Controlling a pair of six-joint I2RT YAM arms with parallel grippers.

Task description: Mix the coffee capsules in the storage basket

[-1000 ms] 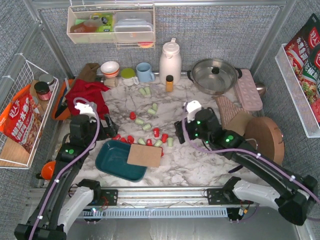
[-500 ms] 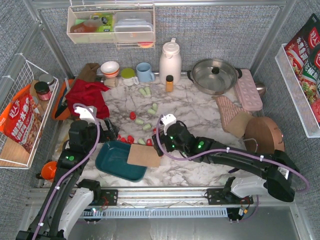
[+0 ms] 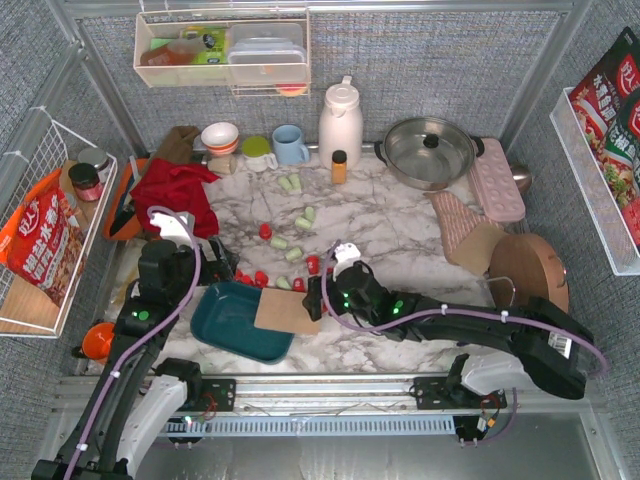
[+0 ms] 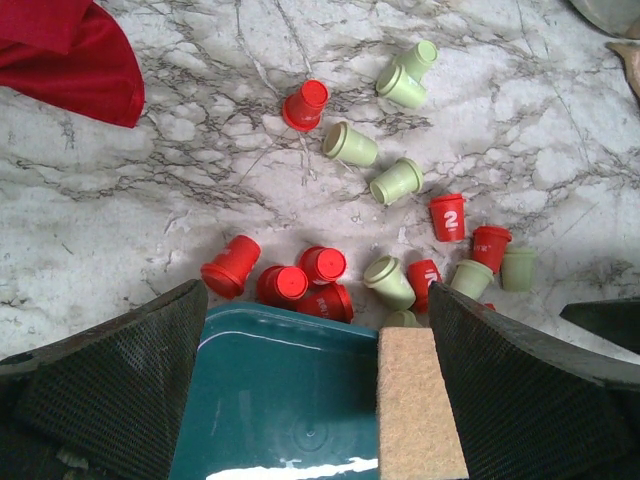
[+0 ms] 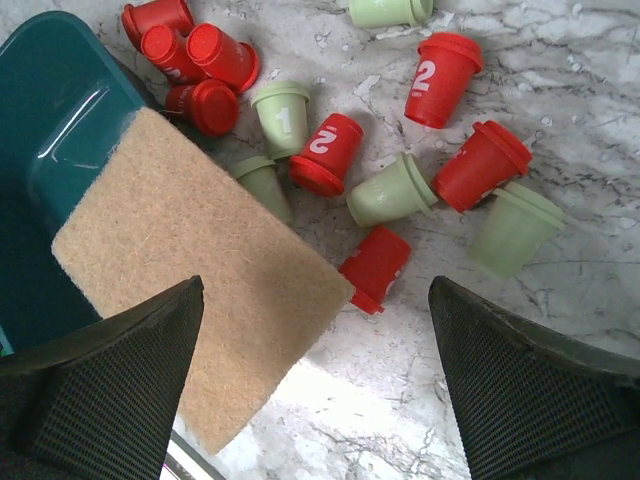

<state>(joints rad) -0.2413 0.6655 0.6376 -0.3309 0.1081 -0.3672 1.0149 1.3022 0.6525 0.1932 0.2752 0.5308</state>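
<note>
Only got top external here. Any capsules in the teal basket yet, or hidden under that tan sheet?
Observer: None visible. The left wrist view shows the storage basket with a bare floor. I can't tell what is under the tan pad.
Operator: Right claw holding anything?
Observer: No, the right claw is open, above the pad's corner and beside a red capsule.
Operator: Left?
Observer: The left claw is open too, over the basket's far rim, where a few red capsules lie close by.
</note>
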